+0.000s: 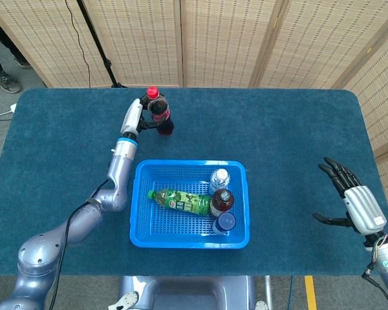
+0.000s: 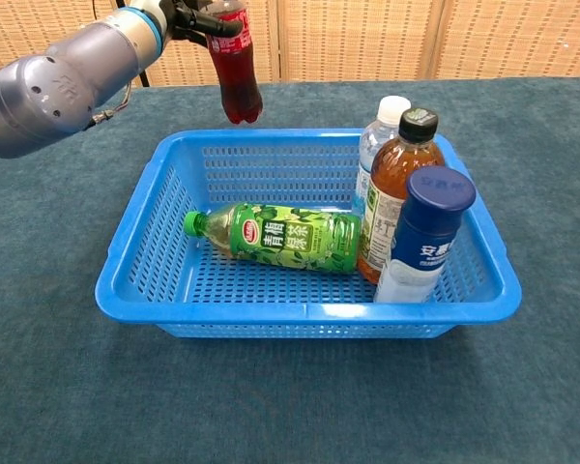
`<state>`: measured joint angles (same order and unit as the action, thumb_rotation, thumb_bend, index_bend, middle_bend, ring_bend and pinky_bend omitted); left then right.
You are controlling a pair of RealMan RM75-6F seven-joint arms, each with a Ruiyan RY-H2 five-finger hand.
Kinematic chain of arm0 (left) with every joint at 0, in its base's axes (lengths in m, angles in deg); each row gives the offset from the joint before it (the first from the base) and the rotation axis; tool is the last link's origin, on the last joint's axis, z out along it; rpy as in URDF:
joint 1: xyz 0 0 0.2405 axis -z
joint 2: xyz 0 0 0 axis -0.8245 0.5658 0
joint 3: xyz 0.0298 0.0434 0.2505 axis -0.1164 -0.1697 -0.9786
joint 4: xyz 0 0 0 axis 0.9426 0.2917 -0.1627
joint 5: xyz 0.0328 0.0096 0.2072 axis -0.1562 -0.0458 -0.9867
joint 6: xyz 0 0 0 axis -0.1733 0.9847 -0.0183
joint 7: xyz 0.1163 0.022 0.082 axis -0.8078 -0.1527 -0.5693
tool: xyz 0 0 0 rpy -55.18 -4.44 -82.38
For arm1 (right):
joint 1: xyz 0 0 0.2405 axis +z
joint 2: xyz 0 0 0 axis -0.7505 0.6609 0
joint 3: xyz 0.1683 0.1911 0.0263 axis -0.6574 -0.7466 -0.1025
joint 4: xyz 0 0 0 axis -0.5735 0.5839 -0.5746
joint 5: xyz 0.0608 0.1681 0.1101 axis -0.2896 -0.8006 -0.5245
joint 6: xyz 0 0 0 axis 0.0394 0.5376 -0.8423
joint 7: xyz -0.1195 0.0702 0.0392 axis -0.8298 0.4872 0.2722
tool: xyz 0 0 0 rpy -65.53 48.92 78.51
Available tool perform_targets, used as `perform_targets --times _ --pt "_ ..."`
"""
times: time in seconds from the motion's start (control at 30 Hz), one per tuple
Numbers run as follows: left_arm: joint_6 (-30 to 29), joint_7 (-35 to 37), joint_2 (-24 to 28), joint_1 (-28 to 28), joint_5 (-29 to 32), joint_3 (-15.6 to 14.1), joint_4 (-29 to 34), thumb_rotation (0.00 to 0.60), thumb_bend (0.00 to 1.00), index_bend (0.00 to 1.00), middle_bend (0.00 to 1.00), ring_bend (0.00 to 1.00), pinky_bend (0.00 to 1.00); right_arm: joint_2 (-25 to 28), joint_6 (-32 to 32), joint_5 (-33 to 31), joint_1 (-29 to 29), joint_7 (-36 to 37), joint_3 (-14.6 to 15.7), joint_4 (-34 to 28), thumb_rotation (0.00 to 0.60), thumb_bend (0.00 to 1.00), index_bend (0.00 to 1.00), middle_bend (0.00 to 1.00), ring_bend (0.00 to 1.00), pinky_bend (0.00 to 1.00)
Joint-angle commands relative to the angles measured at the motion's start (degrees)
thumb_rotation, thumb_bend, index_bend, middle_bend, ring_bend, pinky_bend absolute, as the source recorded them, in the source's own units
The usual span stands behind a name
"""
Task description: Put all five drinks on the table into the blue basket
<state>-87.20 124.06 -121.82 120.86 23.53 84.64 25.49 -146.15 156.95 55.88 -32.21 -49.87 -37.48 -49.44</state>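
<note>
My left hand point(image 1: 134, 117) point(image 2: 179, 14) grips a red-capped cola bottle point(image 1: 160, 113) point(image 2: 235, 75) near its top and holds it lifted just beyond the far rim of the blue basket point(image 1: 141, 230) point(image 2: 135, 280). Inside the basket a green tea bottle point(image 1: 182, 200) point(image 2: 285, 235) lies on its side. A clear water bottle point(image 1: 219, 179) point(image 2: 378, 130), a brown tea bottle point(image 1: 222, 201) point(image 2: 398, 184) and a blue-capped bottle point(image 1: 224, 223) point(image 2: 423, 232) stand upright at its right end. My right hand point(image 1: 352, 202) hovers open at the table's right edge, far from everything.
The blue-carpeted table point(image 1: 291, 142) stretches wide around the basket. Folding screens point(image 1: 220, 39) stand behind the far edge, with a stand pole point(image 1: 94, 39) at the back left.
</note>
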Motion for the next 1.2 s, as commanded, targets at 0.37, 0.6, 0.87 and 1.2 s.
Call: perform_targets --times 0.37,0.6,0.87,1.2 --pt "-16.3 -4.4 32.9 -21.1 -14.2 -7.8 56.5 0.600 0.48 0.58 0.43 0.35 0.40 0.2 1.6 1.7 -0.5 -1.5 0.5 -1.5 0.600 0.00 0.02 0.00 0.00 0.09" --pt "-18.6 -4.9 37.2 -24.7 -19.2 -12.0 63.4 0.600 0.49 0.60 0.45 0.37 0.40 0.5 2.3 2.0 -0.8 -1.7 0.6 -2.0 0.600 0.00 0.02 0.00 0.00 0.09" --pt "-16.2 -6.0 37.2 -24.7 -21.0 -16.3 64.8 0.600 0.49 0.60 0.45 0.37 0.40 0.8 3.0 2.8 -1.0 -1.5 0.8 -2.3 0.600 0.00 0.02 0.00 0.00 0.09" --pt "-13.2 -9.9 28.7 -21.5 -17.5 -17.3 60.2 0.600 0.48 0.60 0.45 0.37 0.40 0.9 3.1 3.1 -1.0 -1.2 1.0 -2.2 0.600 0.00 0.02 0.00 0.00 0.09"
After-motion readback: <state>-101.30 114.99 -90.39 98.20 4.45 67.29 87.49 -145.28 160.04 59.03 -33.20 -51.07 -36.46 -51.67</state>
